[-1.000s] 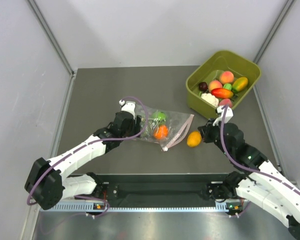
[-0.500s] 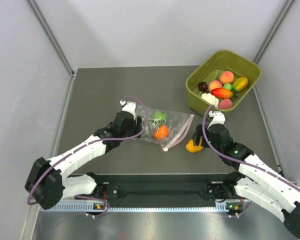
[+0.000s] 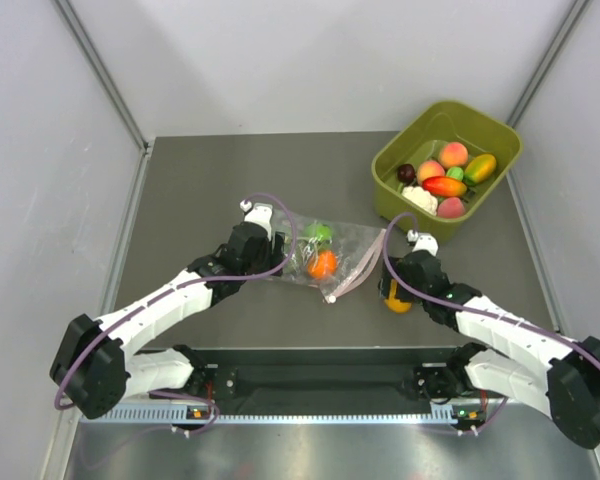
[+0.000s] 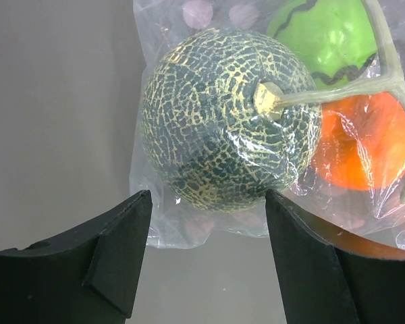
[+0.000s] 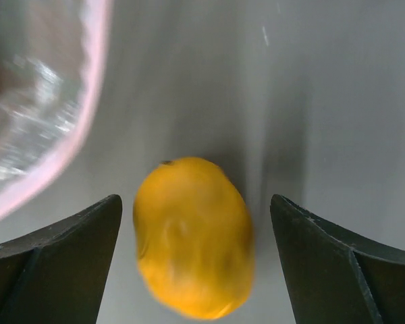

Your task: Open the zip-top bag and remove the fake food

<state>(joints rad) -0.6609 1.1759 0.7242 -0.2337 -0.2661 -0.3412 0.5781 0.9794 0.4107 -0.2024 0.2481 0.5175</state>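
The zip-top bag (image 3: 342,250) lies flat mid-table, its pink zip strip (image 3: 365,262) toward the right. Through the plastic show a netted dark-green melon (image 4: 229,128), a bright green fruit (image 4: 324,34) and an orange one (image 4: 364,142). My left gripper (image 4: 208,202) is open at the bag's left end (image 3: 276,248), and the bag's loose edge lies between its fingers. A yellow-orange fruit (image 5: 192,236) rests on the table outside the bag, partly under my right wrist (image 3: 395,300). My right gripper (image 5: 196,199) is open, one finger on each side of the fruit, neither touching it.
An olive-green tub (image 3: 485,122) holding several other toy foods stands at the back right. The pink zip strip (image 5: 81,115) curves just left of the right gripper. Grey walls close in the table on three sides.
My right gripper went from shut to open while its arm came down toward the table. The yellow-orange fruit shifted slightly toward the near edge. The left arm and the bag stayed put.
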